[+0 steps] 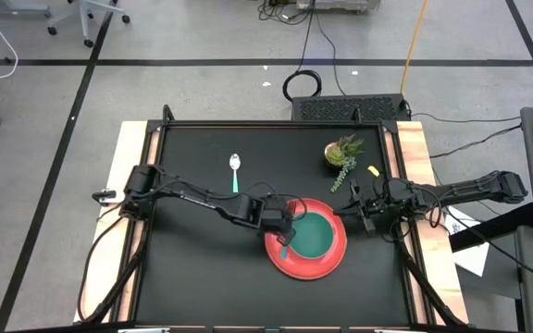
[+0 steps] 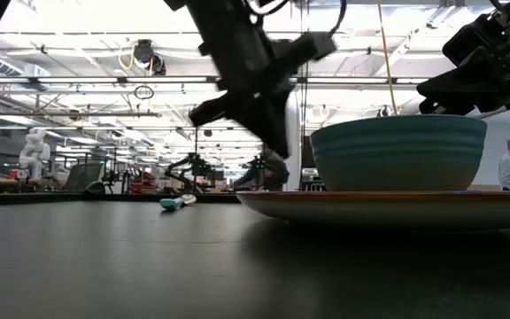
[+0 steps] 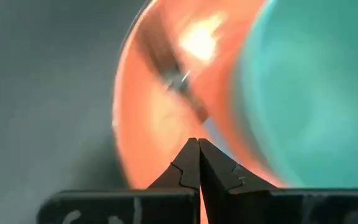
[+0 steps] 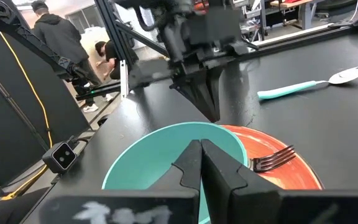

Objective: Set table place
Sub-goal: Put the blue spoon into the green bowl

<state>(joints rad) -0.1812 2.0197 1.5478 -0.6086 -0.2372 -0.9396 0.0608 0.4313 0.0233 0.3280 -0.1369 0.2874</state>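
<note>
The red plate (image 1: 327,268) lies on the black table (image 1: 202,268) right of centre, with the teal bowl (image 1: 317,236) standing on it. The fork (image 4: 272,160) lies on the plate's left part beside the bowl, with its teal handle (image 1: 285,252) toward the near edge. My left gripper (image 4: 213,115) is shut and slants down over that part of the plate, its tips just above the fork (image 3: 179,78). The teal-handled spoon (image 1: 235,172) lies flat on the table at the far left of the plate. My right gripper (image 4: 199,146) is shut and level at the table's right side, short of the bowl. My left gripper points its shut fingertips (image 3: 188,158) down from the table's left at the fork's handle (image 3: 213,127), which lies flat on the plate. Whether the tips touch the fork, I cannot tell.
A small green potted plant (image 1: 342,153) stands at the far right of the table, beyond my right arm. The table's near left part (image 1: 202,277) is bare black top. People stand in the room beyond the table (image 4: 55,31).
</note>
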